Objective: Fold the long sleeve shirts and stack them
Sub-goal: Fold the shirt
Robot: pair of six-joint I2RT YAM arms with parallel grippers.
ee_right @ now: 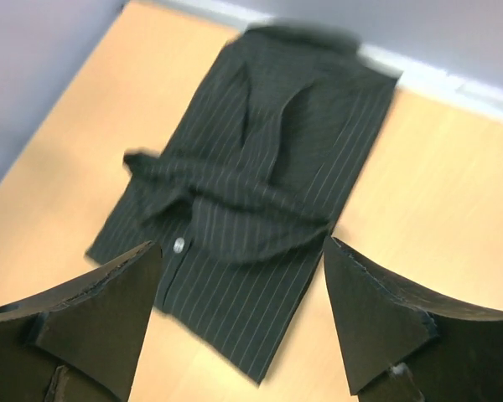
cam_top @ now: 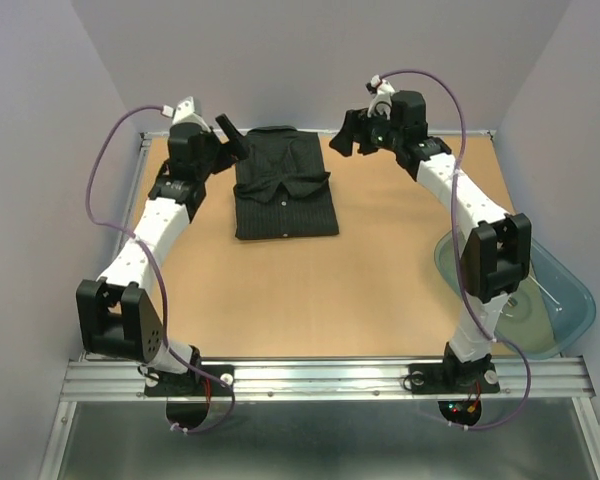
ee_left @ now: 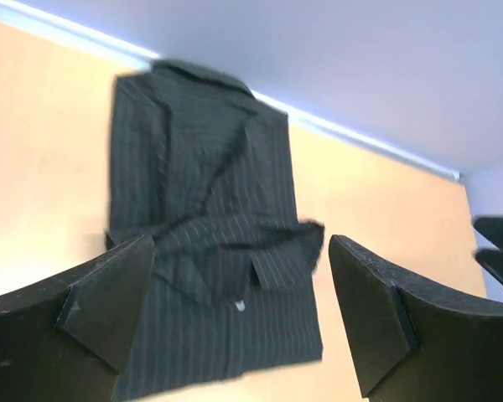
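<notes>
While both arms reach toward the far half of the table, the long sleeve shirt lies flat between the two grippers, just short of the far edge and left of centre.

Shirt: folded into a compact rectangle, collar end toward the far wall. One sleeve is laid crosswise over the front, roughly at mid-length. A white button shows on the placket below that sleeve. Only one shirt in view.

Left arm: base at the near left rail, elbow block low and near, white forearm slanting up and away along the table's left side. Wrist bent inward, so the left gripper points right, at the shirt's far left corner. Jaws stand wide apart. In the left wrist view the fingers frame the shirt's lower half with no cloth between them.

Right arm: base at the near right rail, elbow raised above a translucent teal bin at the table's right edge, forearm slanting up and left. Right gripper points left, just beside the shirt's far right corner and apart from it. Jaws also wide and holding nothing. In the right wrist view the pads sit either side of the shirt's hem end, above the cloth.

Both wrist views are blurred.
</notes>
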